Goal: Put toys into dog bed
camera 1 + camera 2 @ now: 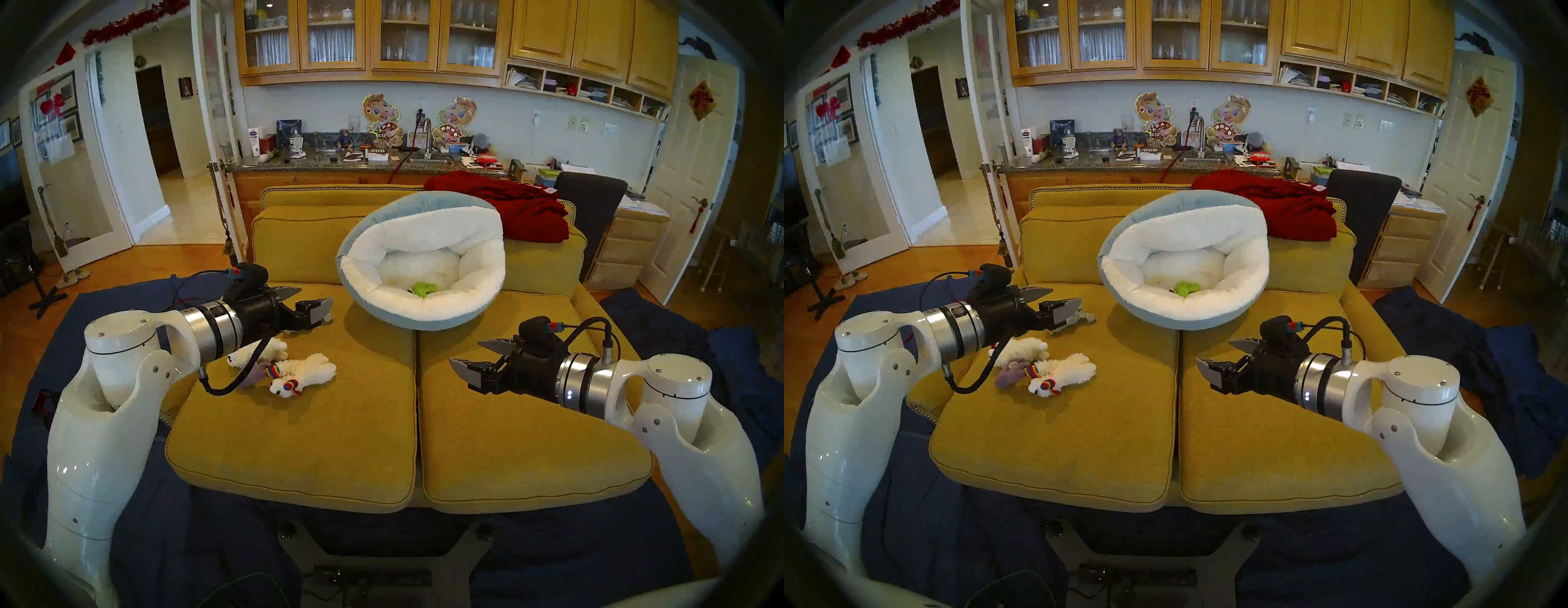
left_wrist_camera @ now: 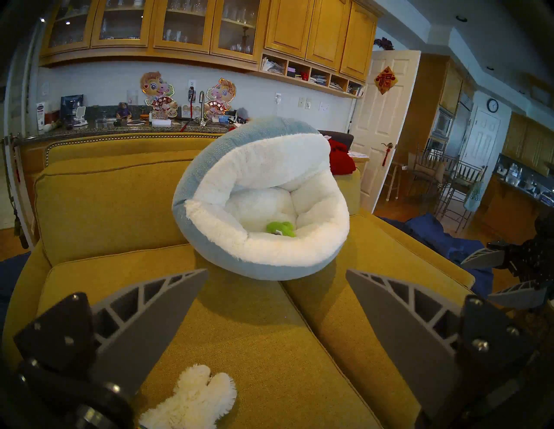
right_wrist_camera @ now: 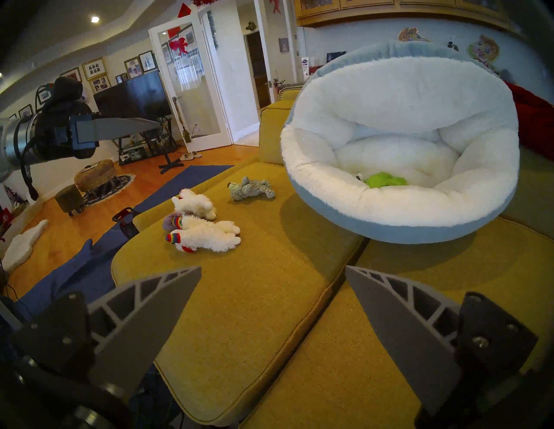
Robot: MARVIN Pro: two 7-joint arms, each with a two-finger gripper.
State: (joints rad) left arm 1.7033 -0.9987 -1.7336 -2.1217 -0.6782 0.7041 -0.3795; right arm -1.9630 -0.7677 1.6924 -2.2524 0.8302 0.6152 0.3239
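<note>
Mustard-yellow sofa cushions (image 1: 297, 446) carry everything. Over the left cushion's back edge the left gripper (image 1: 306, 300) hovers with jaws wide and empty, likely poised above the toys waiting there: a grey-beige plush (image 3: 250, 188) nearest the bed, then a white lamb (image 3: 196, 203), a purple-grey plush (image 1: 1009, 373) and a white llama (image 1: 303, 373) with rainbow trim, bunched together. At the middle seam the dog bed (image 1: 428, 316) leans against the backrest, tilting its opening toward the robot; a green cactus (image 1: 426, 288) already lies inside. Over the right cushion the right gripper (image 1: 477, 354) hangs with jaws wide, holding nothing.
</note>
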